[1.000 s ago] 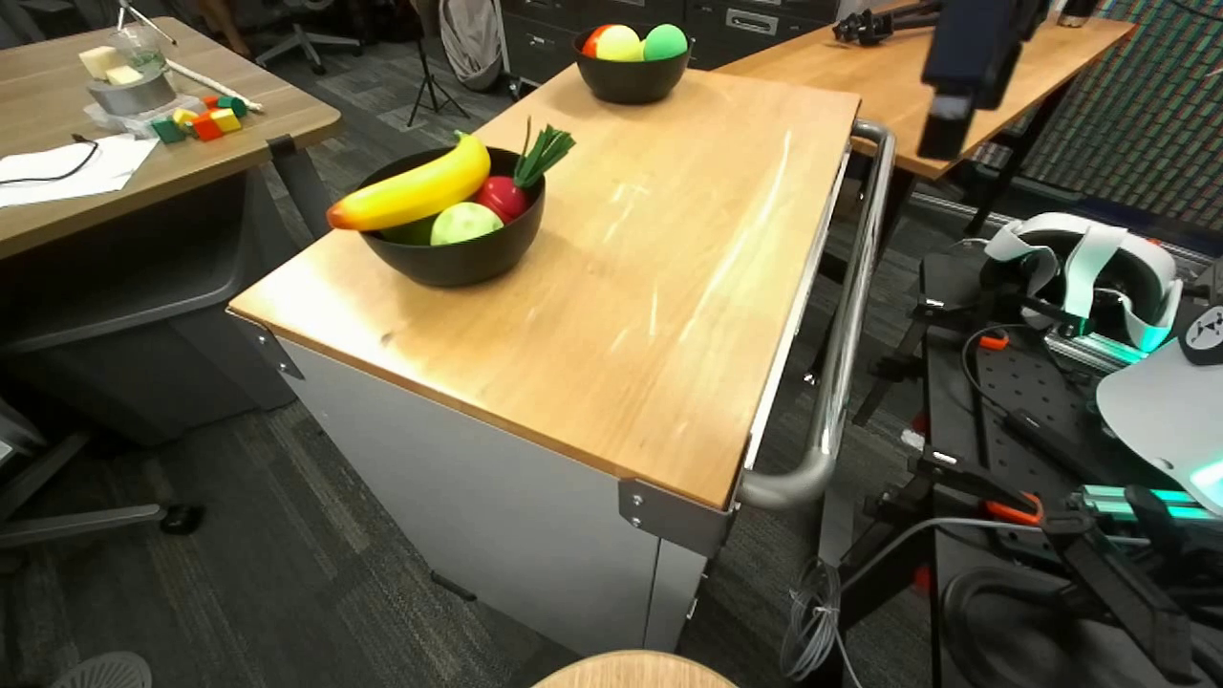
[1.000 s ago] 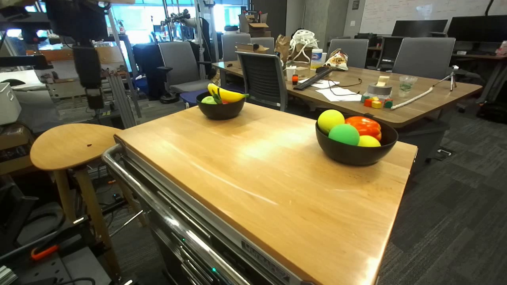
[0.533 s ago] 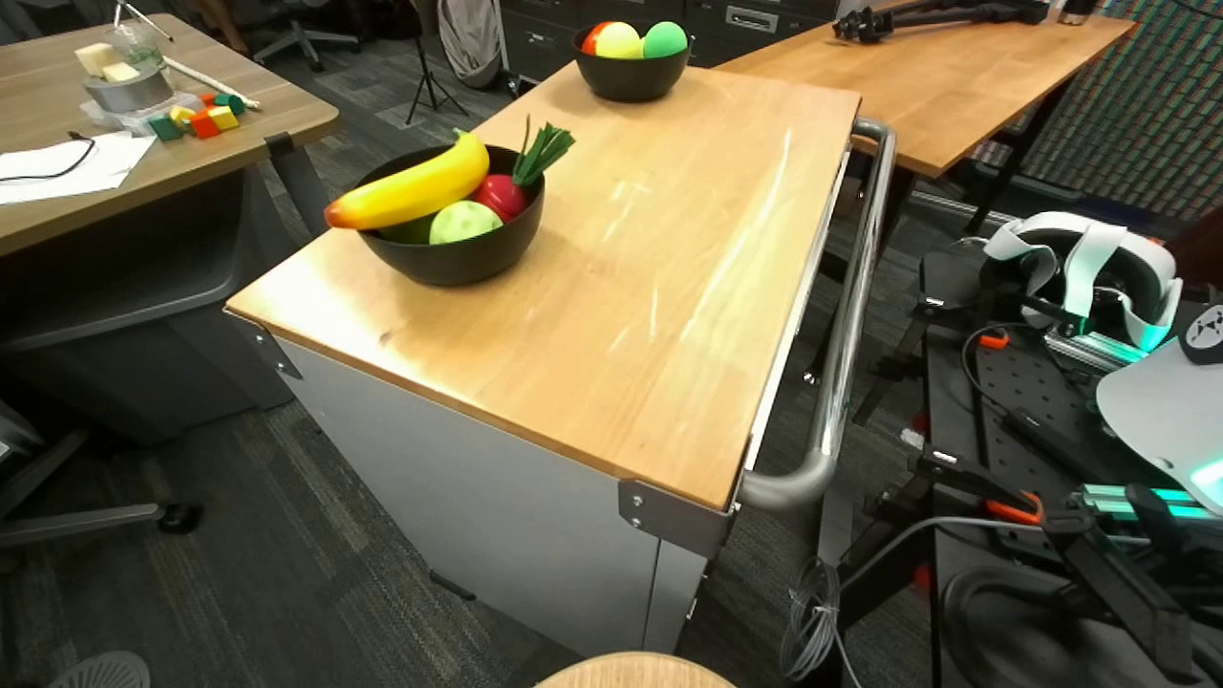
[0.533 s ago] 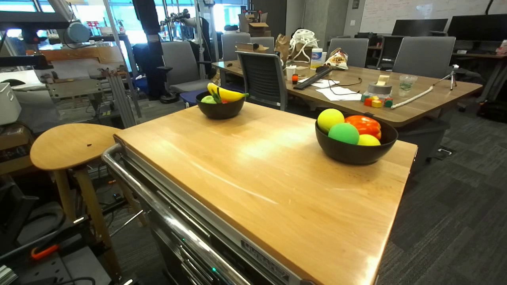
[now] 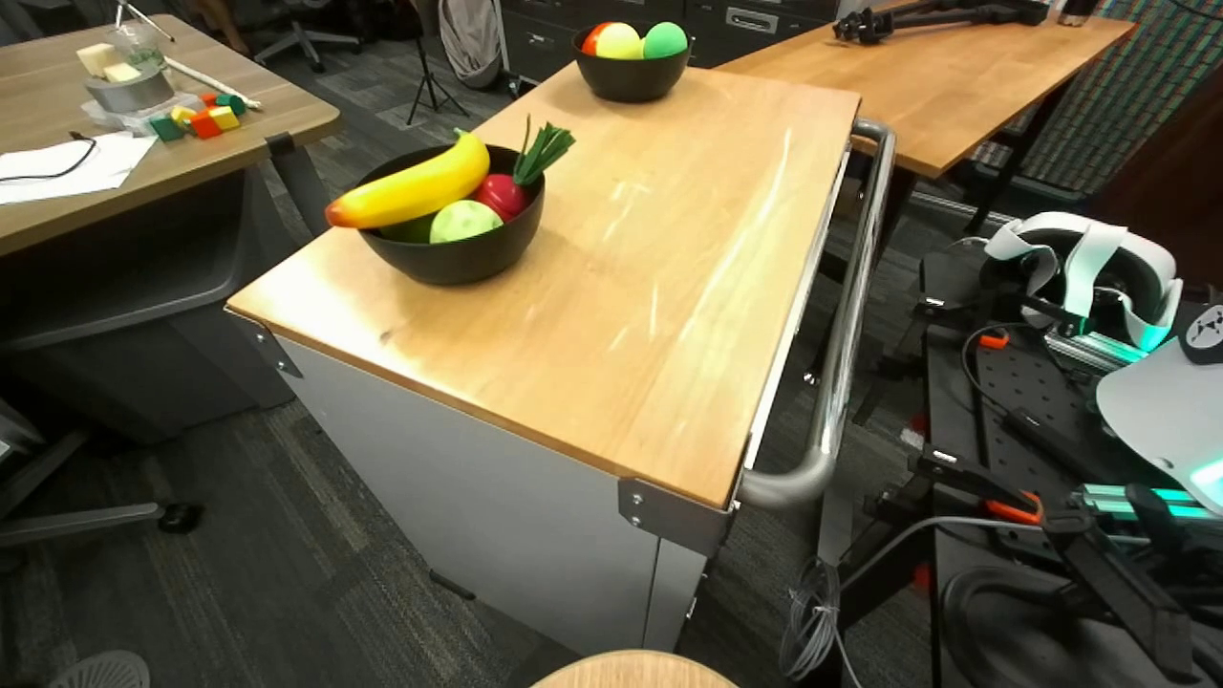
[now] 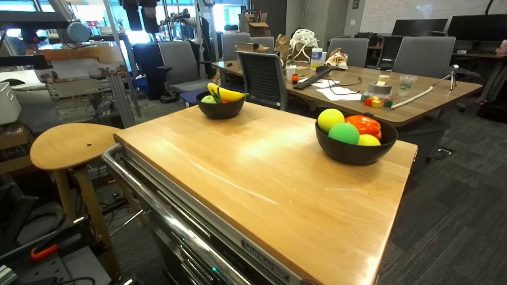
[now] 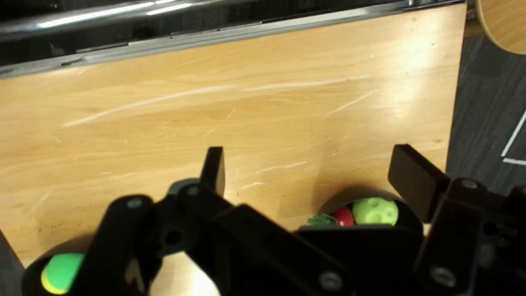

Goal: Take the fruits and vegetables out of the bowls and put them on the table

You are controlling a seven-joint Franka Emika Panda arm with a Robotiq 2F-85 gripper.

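A black bowl (image 5: 459, 263) on the wooden tabletop (image 5: 669, 287) holds a yellow banana (image 5: 413, 186), a red radish with green leaves (image 5: 504, 198) and a light green ball (image 5: 465, 221). A second black bowl (image 6: 356, 154) holds a red pepper (image 6: 366, 126), a green ball (image 6: 344, 134) and two yellow balls (image 6: 331, 120). My gripper (image 7: 308, 164) is open and empty above the table. In the wrist view the radish (image 7: 343, 216) and light green ball (image 7: 374, 211) show between the fingers; the banana is hidden. An exterior view shows the fingers (image 6: 140, 18) high up.
A metal handle rail (image 5: 850, 315) runs along one long side of the table. A round wooden stool (image 6: 75, 144) stands near a table end. Another table (image 6: 420, 105) with blocks, tape and papers stands beyond the far side.
My gripper has risen and moved right in an exterior view, and has left the other picture where it hung at upper right. Its two fingers now show apart. The bowls and fruit have not moved.
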